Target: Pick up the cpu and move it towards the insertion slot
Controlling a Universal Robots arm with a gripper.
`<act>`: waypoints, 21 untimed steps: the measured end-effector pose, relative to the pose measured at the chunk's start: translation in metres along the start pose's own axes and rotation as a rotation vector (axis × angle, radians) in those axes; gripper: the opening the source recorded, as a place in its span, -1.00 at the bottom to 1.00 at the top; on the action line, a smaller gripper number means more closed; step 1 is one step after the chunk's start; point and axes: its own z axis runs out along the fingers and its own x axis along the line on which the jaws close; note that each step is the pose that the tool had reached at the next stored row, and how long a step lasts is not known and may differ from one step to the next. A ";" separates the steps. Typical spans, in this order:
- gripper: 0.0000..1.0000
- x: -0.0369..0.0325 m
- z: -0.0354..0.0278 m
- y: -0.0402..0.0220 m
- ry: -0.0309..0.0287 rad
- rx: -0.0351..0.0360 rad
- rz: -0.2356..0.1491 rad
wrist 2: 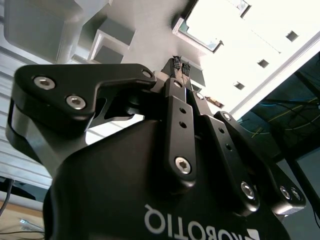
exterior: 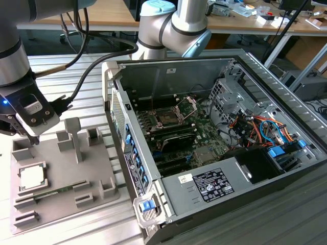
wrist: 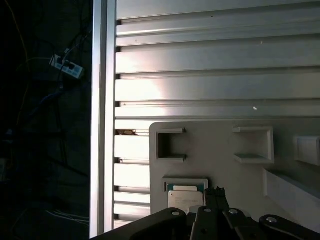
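Observation:
The cpu (exterior: 31,177) is a pale square chip lying flat in the square recess of the grey tray (exterior: 61,171), at the exterior view's left. My gripper (exterior: 34,139) hangs over the tray's back left part, a little above and behind the cpu and not touching it. In both wrist views its fingertips (wrist 2: 180,67) stand pressed together, with nothing between them. The first wrist view has the cpu (wrist: 185,198) just beside the gripper (wrist: 215,191). The insertion slot (exterior: 166,118), with a silver frame and raised plate, lies on the green motherboard inside the open computer case.
A long thin green memory stick (exterior: 51,194) lies in the tray in front of the cpu. Upright grey posts (exterior: 74,135) stand on the tray. The case's left wall (exterior: 120,138) rises between tray and motherboard. Ribbed aluminium table (wrist: 215,60) lies underneath, its edge (wrist: 102,115) close by.

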 end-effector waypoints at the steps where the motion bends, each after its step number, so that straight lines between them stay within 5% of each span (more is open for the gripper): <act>1: -0.79 0.0001 0.0004 0.0000 0.0000 0.0000 0.000; 21: -0.79 0.0014 0.0068 -0.0007 0.0000 0.0000 0.000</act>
